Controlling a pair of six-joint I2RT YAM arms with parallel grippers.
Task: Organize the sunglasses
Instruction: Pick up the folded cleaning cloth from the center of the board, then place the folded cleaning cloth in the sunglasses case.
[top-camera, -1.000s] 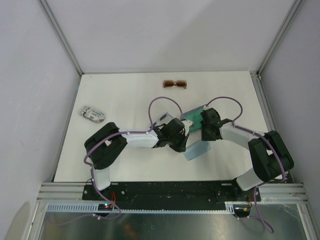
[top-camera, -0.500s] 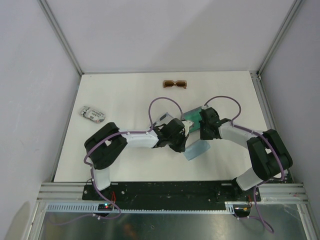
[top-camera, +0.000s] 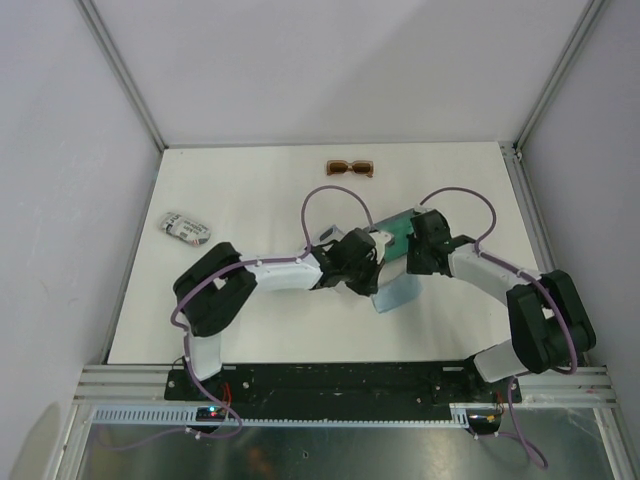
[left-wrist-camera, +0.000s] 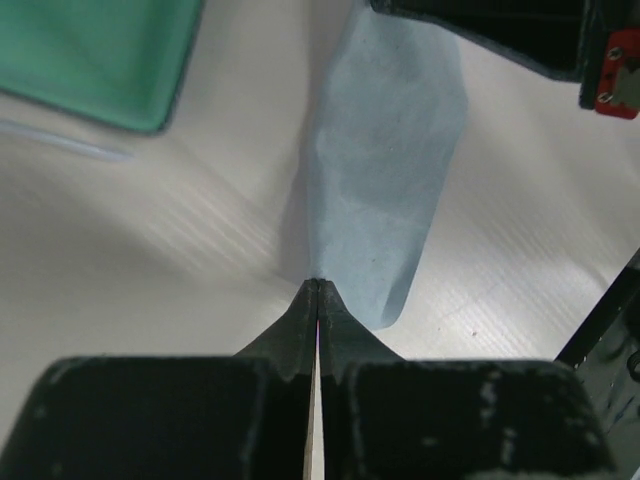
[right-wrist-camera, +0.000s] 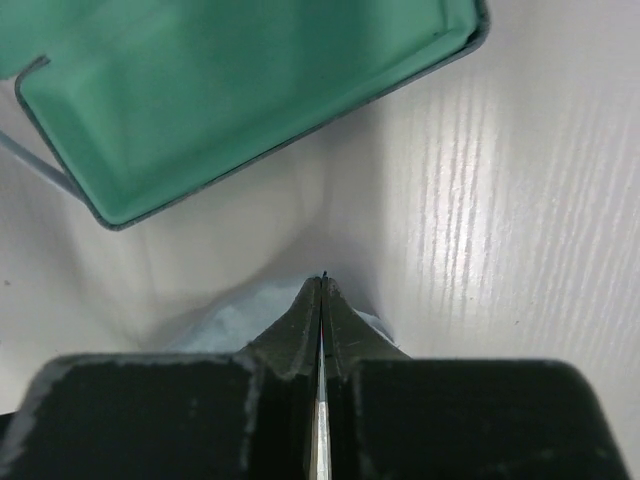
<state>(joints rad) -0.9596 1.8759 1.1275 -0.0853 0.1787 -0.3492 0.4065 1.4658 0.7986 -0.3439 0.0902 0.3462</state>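
White tabletop (top-camera: 250, 190) under both arms. My left fingers (left-wrist-camera: 311, 306) are clenched on the near end of the blue cloth (left-wrist-camera: 385, 180), my right fingers (right-wrist-camera: 316, 300) on its other end, likely to lay it in the green case. Just beyond sits the open green case (right-wrist-camera: 240, 90); the brown sunglasses (top-camera: 350, 168) lie far past both.

1. Work surface: a white table (top-camera: 250, 200), matt, showing a faint ribbed sheen close up.
2. Enclosure: plain pale back wall (top-camera: 340, 60), left wall (top-camera: 50, 200) and right wall (top-camera: 605, 150), joined at the corners by aluminium posts (top-camera: 120, 72).
3. Near edge: aluminium rail (top-camera: 130, 381) beside a black base plate (top-camera: 340, 378); below them, a brushed metal sheet (top-camera: 330, 455).
4. Light: even and soft; shadows faint.
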